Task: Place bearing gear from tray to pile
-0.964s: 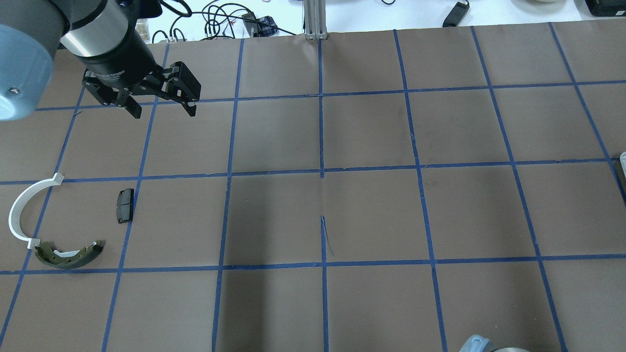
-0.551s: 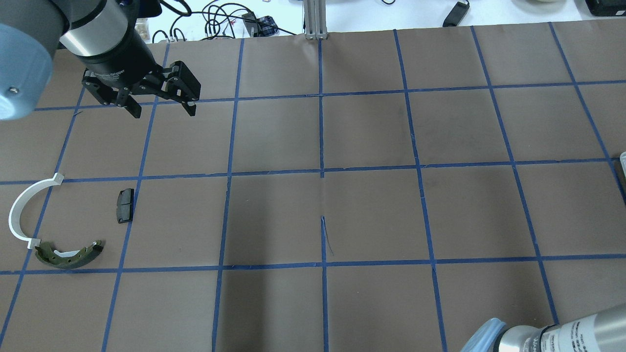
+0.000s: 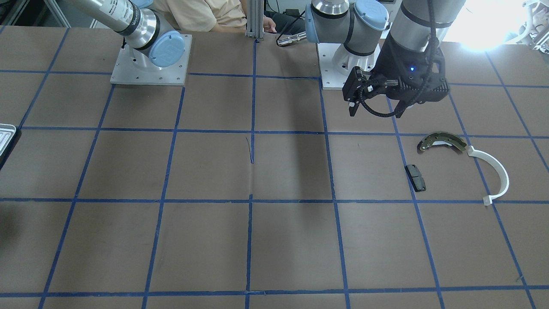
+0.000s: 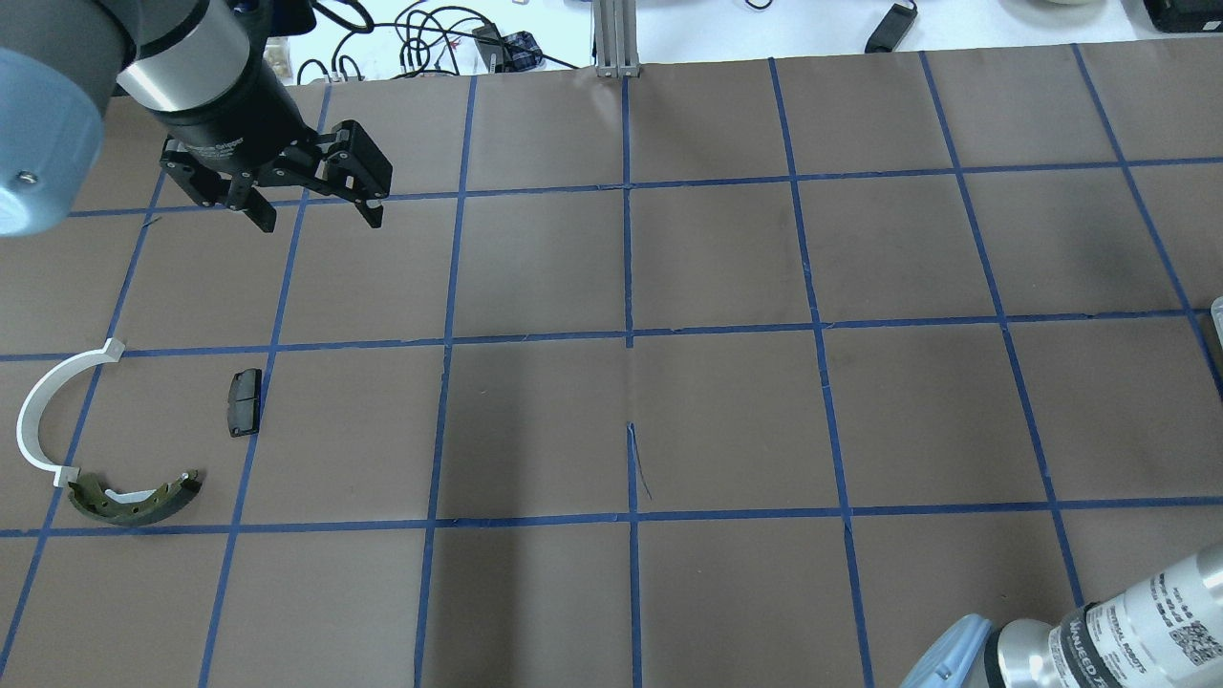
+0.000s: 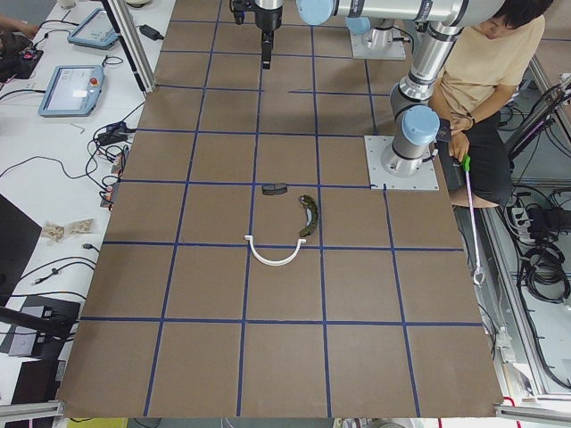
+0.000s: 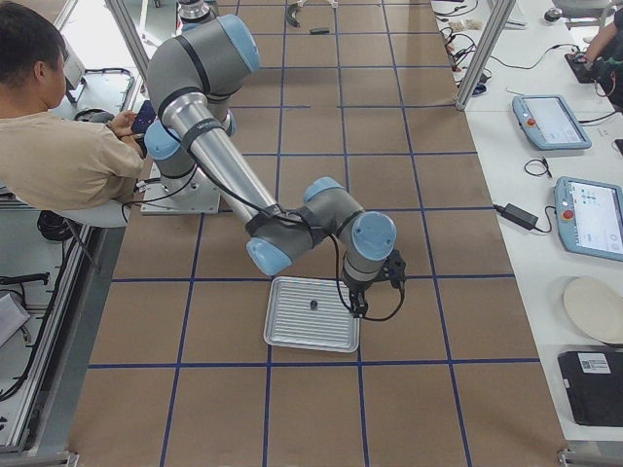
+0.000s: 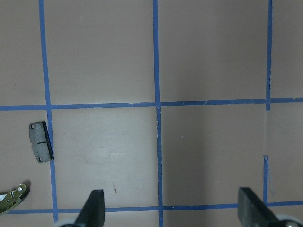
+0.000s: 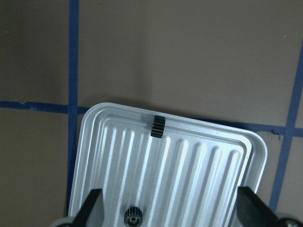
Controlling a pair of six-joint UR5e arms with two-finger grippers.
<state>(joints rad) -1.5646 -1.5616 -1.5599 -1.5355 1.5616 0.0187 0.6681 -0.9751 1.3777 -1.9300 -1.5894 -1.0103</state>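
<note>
Pick-up approach: the right gripper (image 8: 171, 203), jaws spread wide, is held over the ribbed silver tray (image 8: 236, 156) where the small black toothed gear (image 8: 133, 217) lies; lowering and closing are called for next; the left gripper (image 4: 319, 222) is likewise open

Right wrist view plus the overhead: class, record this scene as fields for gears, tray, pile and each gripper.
upright gear: black, on edge by the tray's rim
flat gear: black, lying in the tray
tray: silver, ridged
pile: brake shoe, white half-ring, black pad
left gripper: open, empty, above the table
right gripper: open, empty, over the tray
</note>
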